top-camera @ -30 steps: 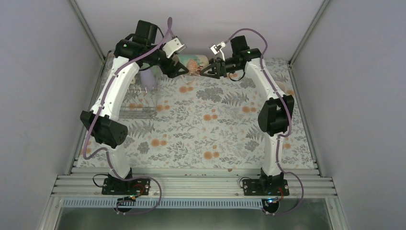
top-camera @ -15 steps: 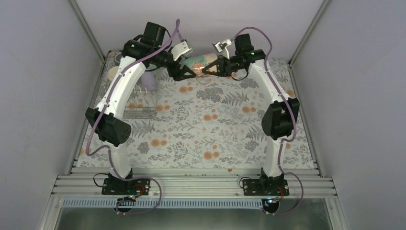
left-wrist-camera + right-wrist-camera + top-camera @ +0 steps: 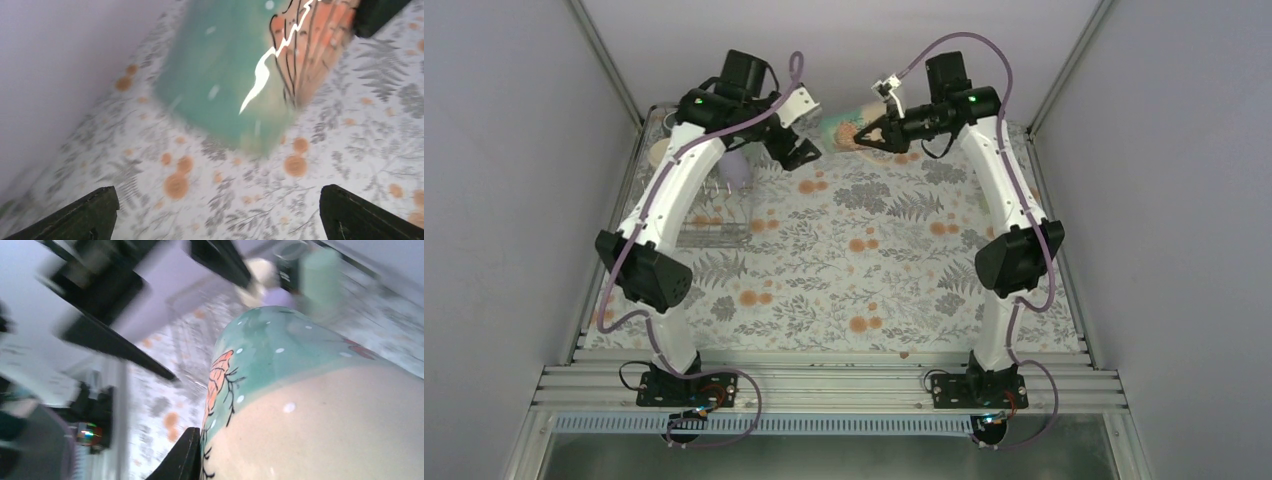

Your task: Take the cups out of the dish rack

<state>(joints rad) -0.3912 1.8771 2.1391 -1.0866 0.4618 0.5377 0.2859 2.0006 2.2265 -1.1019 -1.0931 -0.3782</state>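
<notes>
Right tool (image 3: 871, 136) clenched on the mug (image 3: 844, 128), aloft over the far worktop (image 3: 874, 280). Left tool (image 3: 802, 152) released, jaws wide, just beside it. Advice: carry it clear of the rack (image 3: 714, 228) and set it upright.

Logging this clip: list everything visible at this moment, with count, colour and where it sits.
dish rack: one, silver wire, far left
lilac tumbler: one, lilac, in the rack
cream cup: one, cream, at the rack's far end
mint-green tumbler: one, mint green, near the lilac one, blurred in the right wrist view
patterned mug: one, teal and beige with an orange motif, held in the air at the far middle
tablecloth: one, pale with grey ferns and orange flowers, under everything
left gripper: one, black, jaws open, facing the mug without touching
right gripper: one, black, jaws shut on the patterned mug
</notes>
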